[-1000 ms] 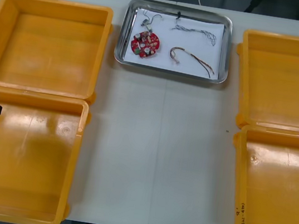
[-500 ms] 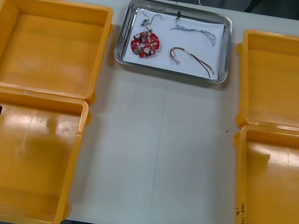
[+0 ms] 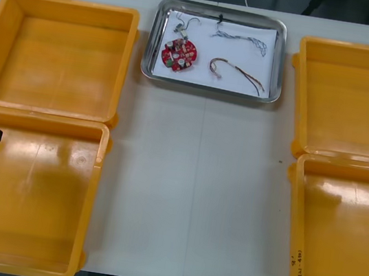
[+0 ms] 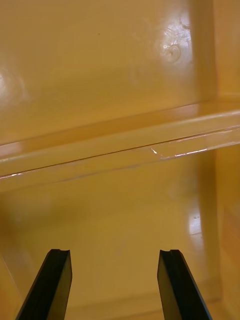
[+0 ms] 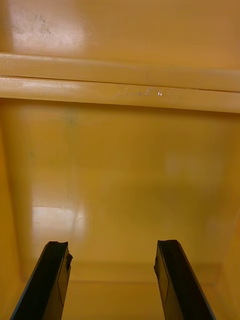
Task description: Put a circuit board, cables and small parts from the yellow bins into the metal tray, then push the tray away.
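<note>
metal tray (image 3: 255, 60) sits mid far edge of the table (image 3: 192, 181), holding the red circuit board (image 3: 179, 54), blue-white cable (image 3: 249, 41) and red-yellow cable (image 3: 233, 67). your left gripper (image 5: 112, 244) and right gripper (image 4: 115, 251) hang over yellow bins (image 3: 65, 4), fingers apart, gripping nothing.

A bare strip of light counter (image 3: 190, 194) runs between the rectangular yellow plastic bins (image 3: 58, 56), an open lane up to the shiny rectangular metal tray (image 3: 278, 62), which closes its far end. Raised bin walls fence both sides. The left end effector (image 5: 112, 244) hangs spread over bare bin floor, and two adjoining bin rims (image 5: 120, 85) cross ahead.
</note>
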Robot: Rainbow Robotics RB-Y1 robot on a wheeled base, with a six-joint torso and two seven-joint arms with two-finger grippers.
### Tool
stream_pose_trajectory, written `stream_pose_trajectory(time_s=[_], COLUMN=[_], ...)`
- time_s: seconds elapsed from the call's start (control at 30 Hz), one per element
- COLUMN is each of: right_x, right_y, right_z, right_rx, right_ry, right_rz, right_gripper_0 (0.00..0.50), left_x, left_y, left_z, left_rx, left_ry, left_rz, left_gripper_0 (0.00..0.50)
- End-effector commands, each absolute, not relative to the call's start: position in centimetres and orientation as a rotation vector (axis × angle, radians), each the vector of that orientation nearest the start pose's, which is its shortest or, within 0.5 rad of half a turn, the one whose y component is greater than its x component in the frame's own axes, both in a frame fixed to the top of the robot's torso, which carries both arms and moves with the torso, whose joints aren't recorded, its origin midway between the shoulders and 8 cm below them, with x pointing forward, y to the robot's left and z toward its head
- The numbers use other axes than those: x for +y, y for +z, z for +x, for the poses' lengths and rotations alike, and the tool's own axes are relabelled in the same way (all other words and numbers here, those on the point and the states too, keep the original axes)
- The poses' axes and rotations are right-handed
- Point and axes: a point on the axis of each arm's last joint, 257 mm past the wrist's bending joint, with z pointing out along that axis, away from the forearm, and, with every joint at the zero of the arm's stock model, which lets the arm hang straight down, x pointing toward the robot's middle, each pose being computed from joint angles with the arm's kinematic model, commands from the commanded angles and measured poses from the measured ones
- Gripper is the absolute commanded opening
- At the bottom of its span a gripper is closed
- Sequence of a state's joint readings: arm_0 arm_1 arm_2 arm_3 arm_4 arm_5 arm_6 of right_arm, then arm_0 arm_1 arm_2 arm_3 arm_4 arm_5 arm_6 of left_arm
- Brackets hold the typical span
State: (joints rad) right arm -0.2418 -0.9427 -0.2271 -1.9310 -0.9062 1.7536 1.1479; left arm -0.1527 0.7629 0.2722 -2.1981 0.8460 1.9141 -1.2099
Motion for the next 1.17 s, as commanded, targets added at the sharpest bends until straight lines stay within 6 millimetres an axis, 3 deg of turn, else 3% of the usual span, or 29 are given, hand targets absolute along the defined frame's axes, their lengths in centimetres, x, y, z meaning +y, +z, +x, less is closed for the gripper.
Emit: stream_pose_trajectory(time_s=[0.03,1.17], right_x=[-43.8,-43.7], right_y=[-14.9,-15.9], right_z=[40.6,40.2], right_rx=[2.666,2.673], right_ry=[-0.052,-0.022], right_rz=[0.254,0.27], right_gripper_0=[0.5,0.5], left_x=[37.0,37.0], left_y=[-17.0,-17.0], left_z=[36.2,36.2], left_rx=[2.705,2.705], left_ry=[0.067,0.067], left_rz=[0.07,0.07], left_gripper_0=[0.5,0.5])
